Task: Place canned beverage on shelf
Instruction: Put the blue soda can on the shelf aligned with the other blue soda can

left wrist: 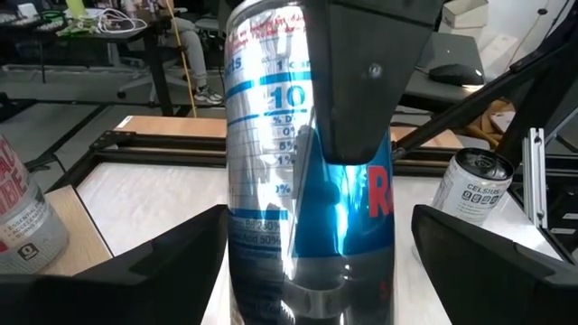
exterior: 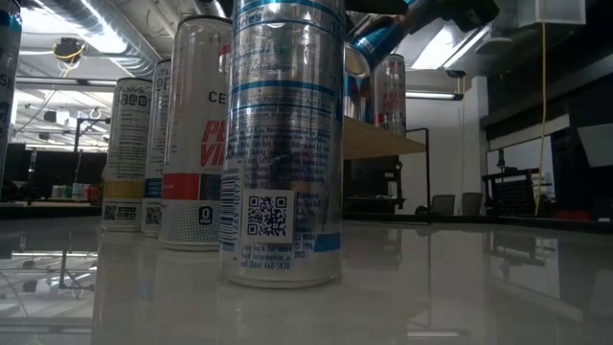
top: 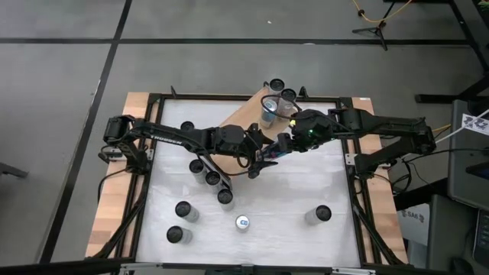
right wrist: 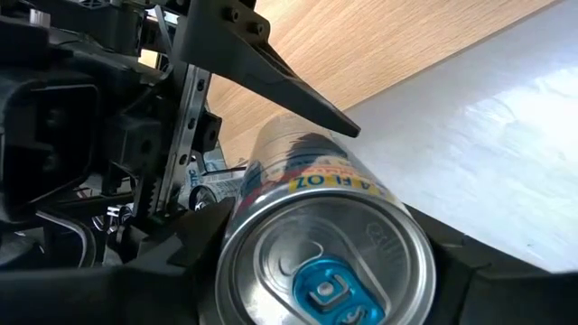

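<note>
A silver-and-blue can point(left wrist: 271, 181) hangs tilted above the white table, in front of the light-brown wooden shelf point(top: 243, 116), with my right gripper point(top: 286, 143) shut on it. In the right wrist view the can's top with its blue tab point(right wrist: 325, 289) faces the camera. My left gripper point(top: 261, 162) is open. Its two fingers point(left wrist: 172, 253) stand on either side of the can's lower body, and I see no touch. In the low view the held can point(exterior: 378, 43) shows high up, above the shelf board point(exterior: 383, 142). My right gripper pinches the can's body just below its top rim point(right wrist: 244, 226) between its two fingers. The fingers slant down from the table's right and lie along the can; one finger point(left wrist: 366, 81) runs down its side. The can is lifted clear, tilted, top toward the gripper.
Three cans point(top: 276, 85) stand on the shelf's far part. Several more cans point(top: 212, 178) stand on the table's left and near parts, one point(top: 322, 214) at the near right. A black frame point(top: 353, 164) rims the table. One can point(exterior: 283, 144) stands close before the low camera.
</note>
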Tool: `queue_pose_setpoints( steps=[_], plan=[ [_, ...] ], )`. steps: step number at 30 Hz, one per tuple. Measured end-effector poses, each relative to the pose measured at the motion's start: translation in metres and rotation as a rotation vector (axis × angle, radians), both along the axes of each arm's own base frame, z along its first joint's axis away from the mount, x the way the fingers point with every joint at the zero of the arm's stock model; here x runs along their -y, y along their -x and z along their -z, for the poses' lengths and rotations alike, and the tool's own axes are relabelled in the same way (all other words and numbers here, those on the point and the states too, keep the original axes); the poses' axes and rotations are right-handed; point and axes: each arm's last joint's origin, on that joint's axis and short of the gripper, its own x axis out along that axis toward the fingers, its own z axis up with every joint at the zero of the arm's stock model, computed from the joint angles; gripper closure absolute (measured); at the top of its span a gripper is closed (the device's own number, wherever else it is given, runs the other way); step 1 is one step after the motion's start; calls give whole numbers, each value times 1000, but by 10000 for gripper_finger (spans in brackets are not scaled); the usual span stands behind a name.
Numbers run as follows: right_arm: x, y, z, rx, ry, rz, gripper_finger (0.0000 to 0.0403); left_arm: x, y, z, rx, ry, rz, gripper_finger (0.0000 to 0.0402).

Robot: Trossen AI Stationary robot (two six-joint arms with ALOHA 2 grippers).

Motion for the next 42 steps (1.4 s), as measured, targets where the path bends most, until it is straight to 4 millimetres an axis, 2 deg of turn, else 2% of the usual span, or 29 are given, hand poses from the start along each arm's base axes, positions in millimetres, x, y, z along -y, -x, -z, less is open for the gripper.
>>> queue_pose_setpoints(
  steps=[20, 42],
  plan=[
    [0, 0, 0, 0, 20, -22, 168, -2, 0, 0, -1, 1, -5, 179],
    [0, 0, 0, 0, 18, -19, 168, -2, 0, 0, 0, -2, -4, 183]
  ],
)
